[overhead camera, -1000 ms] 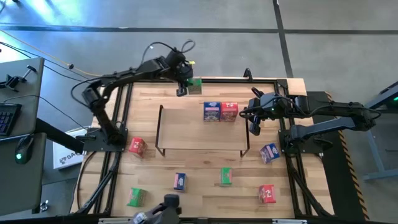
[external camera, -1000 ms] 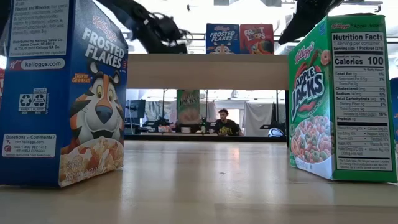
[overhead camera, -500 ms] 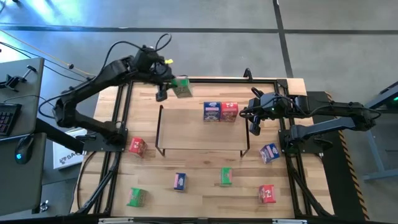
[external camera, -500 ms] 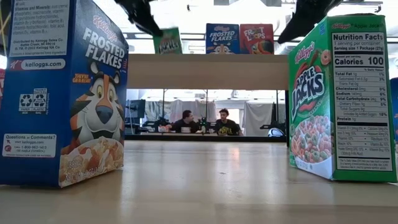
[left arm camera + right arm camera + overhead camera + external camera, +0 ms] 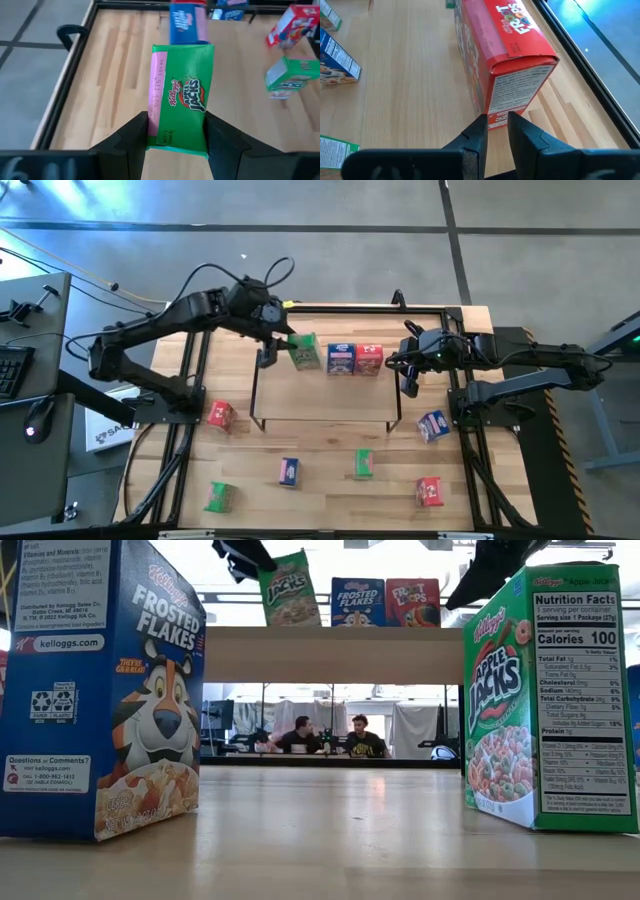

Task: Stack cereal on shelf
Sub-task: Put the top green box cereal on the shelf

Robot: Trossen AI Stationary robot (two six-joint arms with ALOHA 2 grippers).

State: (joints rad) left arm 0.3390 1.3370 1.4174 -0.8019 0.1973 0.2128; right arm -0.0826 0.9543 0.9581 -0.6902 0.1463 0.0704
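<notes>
My left gripper (image 5: pixel 272 350) is shut on a green Apple Jacks box (image 5: pixel 303 352), held tilted over the shelf's (image 5: pixel 325 408) far left part, beside the blue box (image 5: pixel 341 359) and red box (image 5: pixel 369 358) standing on the shelf top. In the low view the green box (image 5: pixel 290 588) has its lower edge level with the shelf top (image 5: pixel 335 640); whether it rests there I cannot tell. My right gripper (image 5: pixel 410 378) waits just right of the red box (image 5: pixel 505 55), fingers a narrow gap apart, touching nothing. My left gripper pinches the green box between its two fingers (image 5: pixel 136 140), one on each of two opposite faces, at the box's end nearest the wrist (image 5: pixel 177 135). The fingers slant down from the table's left. The box is tilted, its free end toward the blue box.
Loose boxes stand on the table: red (image 5: pixel 221 416), blue (image 5: pixel 289 471), green (image 5: pixel 363 464), green (image 5: pixel 219 497), red (image 5: pixel 430 491), blue (image 5: pixel 433 425). A black frame (image 5: pixel 330 308) runs round the table edge. People sit in the room behind (image 5: pixel 330 738).
My left gripper has lifted the green box from the table's far edge, swung it first toward the left edge, then toward the near side, over the shelf beside the blue box. The box has risen from below shelf level to above the shelf top and now tilts.
</notes>
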